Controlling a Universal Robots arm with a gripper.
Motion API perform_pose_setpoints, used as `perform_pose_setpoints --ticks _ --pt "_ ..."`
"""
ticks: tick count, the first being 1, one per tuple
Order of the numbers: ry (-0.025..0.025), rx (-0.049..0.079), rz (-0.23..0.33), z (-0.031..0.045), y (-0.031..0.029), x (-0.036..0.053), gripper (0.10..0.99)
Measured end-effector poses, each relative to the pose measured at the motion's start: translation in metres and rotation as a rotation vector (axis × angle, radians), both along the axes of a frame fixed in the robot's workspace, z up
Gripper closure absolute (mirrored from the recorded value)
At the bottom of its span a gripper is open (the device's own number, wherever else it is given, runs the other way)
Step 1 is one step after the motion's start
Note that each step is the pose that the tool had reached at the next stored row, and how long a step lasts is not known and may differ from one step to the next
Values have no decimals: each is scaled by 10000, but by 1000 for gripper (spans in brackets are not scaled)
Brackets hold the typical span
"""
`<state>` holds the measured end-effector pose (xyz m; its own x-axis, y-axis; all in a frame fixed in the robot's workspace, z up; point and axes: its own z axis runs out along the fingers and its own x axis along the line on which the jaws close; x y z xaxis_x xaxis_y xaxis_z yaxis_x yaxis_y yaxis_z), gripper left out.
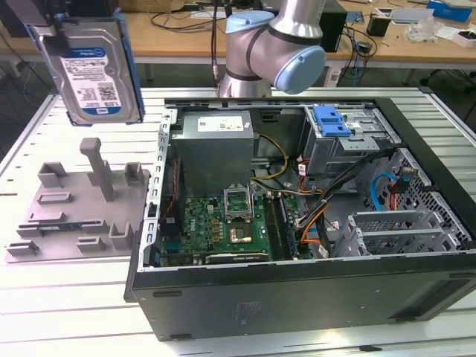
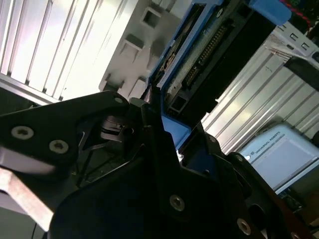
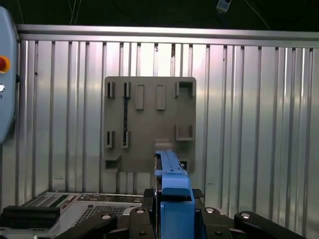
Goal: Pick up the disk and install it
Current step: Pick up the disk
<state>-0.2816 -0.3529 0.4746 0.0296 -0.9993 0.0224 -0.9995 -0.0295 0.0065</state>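
The disk [image 1: 93, 71], a silver drive with a white-and-blue label in a blue carrier, hangs upright in the air at the exterior view's upper left, above the grey holder plate [image 1: 78, 204]. My gripper [image 3: 172, 199] is shut on the disk's blue carrier [image 3: 172, 174], seen edge-on in the first wrist view with the holder plate [image 3: 144, 119] below it. In the second wrist view the black fingers [image 2: 149, 129] clamp the blue frame, and the disk's connector end [image 2: 209, 55] sticks out past them.
An open computer case [image 1: 416, 149] lies on the slatted metal table [image 1: 97, 297], right of the holder plate. Inside are a motherboard [image 1: 223, 223], a power supply [image 1: 216, 145], cables and a drive cage with a blue latch [image 1: 331, 123]. The arm's base [image 1: 275, 44] stands behind the case.
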Motion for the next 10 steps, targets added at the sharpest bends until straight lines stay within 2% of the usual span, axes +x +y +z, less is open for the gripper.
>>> perform_pose_setpoints --ticks 1,4,10 --pt "0 0 -2 1 -14 42 718" --pt "2 0 0 9 -90 272 718" --pt "5 0 1 20 -189 571 718"
